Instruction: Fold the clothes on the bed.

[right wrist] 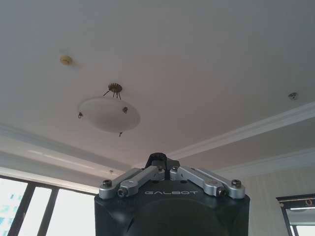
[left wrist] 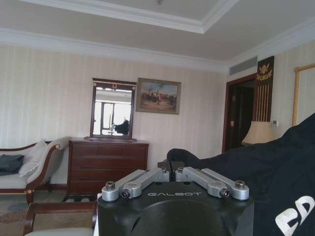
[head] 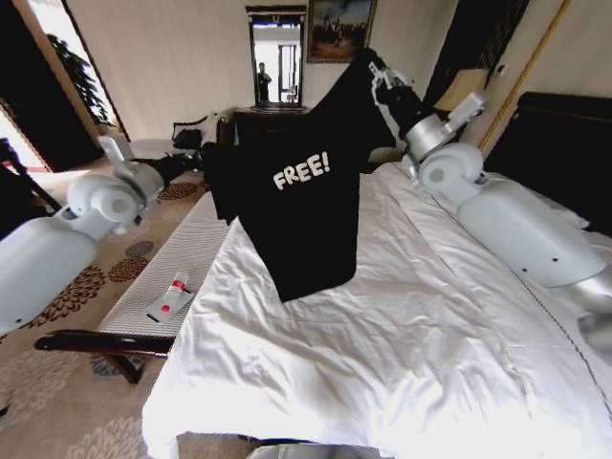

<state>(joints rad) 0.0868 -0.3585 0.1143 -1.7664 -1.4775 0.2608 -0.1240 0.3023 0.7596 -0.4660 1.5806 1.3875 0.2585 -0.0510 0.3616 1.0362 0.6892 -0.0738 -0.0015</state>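
Note:
The black T-shirt (head: pixel 296 220) with white "FREE" lettering hangs spread in the air over the bed (head: pixel 411 363), chest print facing me. Its lower hem hangs above the white duvet. My left gripper (head: pixel 208 158) is shut on the shirt's lower, left-hand shoulder. In the left wrist view its jaws (left wrist: pixel 172 169) are closed with black fabric (left wrist: pixel 275 172) running out from between them. My right gripper (head: pixel 379 78) is raised higher, shut on the other shoulder. In the right wrist view that gripper (right wrist: pixel 162 164) points at the ceiling, with a bit of black cloth at its tip.
A white-cushioned bench (head: pixel 182 258) with a dark wood frame runs along the bed's left side, and a small red-and-white tube (head: pixel 170 296) lies on it. A dark headboard (head: pixel 564 153) stands at the right. A dresser (head: pixel 273 120) with a mirror stands beyond the bed.

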